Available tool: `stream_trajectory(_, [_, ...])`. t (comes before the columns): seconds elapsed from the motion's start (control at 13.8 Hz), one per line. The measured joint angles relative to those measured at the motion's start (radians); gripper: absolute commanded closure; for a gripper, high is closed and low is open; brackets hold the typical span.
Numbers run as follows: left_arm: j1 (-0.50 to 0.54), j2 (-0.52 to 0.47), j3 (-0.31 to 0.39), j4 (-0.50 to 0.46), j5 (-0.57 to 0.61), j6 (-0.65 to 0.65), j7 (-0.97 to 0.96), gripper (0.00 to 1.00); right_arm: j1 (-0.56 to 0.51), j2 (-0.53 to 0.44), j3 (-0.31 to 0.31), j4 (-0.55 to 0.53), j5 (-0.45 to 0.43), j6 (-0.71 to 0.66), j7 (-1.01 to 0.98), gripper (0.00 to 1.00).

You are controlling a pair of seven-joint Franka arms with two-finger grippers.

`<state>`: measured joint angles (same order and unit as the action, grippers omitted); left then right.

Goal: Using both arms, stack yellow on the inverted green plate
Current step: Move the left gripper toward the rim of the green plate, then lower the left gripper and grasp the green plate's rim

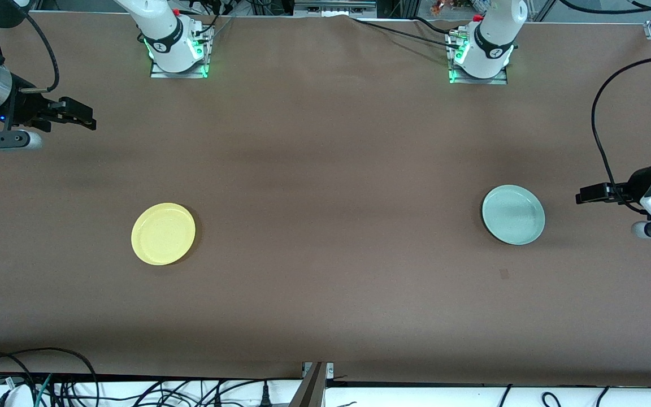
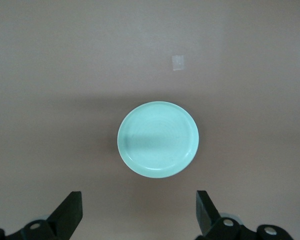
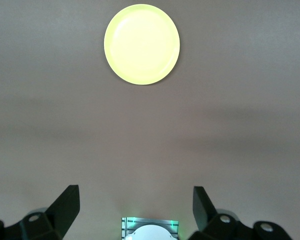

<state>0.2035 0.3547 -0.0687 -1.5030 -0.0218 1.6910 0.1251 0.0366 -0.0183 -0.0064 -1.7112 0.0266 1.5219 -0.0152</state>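
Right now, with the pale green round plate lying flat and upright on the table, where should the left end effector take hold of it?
Probably at the rim of the pale green round plate, coming in low from the left arm's end of the table. It lies flat, rim up, and the open left end effector is beside that edge.

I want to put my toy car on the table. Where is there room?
The biggest bare patch is the brown table between the yellow plate and the pale green plate. The strip nearer the front camera than both plates is bare too. It is tighter by the open left claw beside the green plate. The open right claw waits at the right arm's end.
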Motion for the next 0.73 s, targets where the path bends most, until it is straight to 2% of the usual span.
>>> stream_trajectory(0.36, [0.091,0.026,0.005,-0.182,-0.118,0.211,0.131,0.0,0.0,0.0,0.0,0.0,0.0,0.001,0.0,0.0])
stream_trajectory(0.73, [0.121,0.046,0.012,-0.375,-0.215,0.412,0.237,0.0,0.0,0.0,0.001,0.0,0.0,0.001,0.0,0.0])
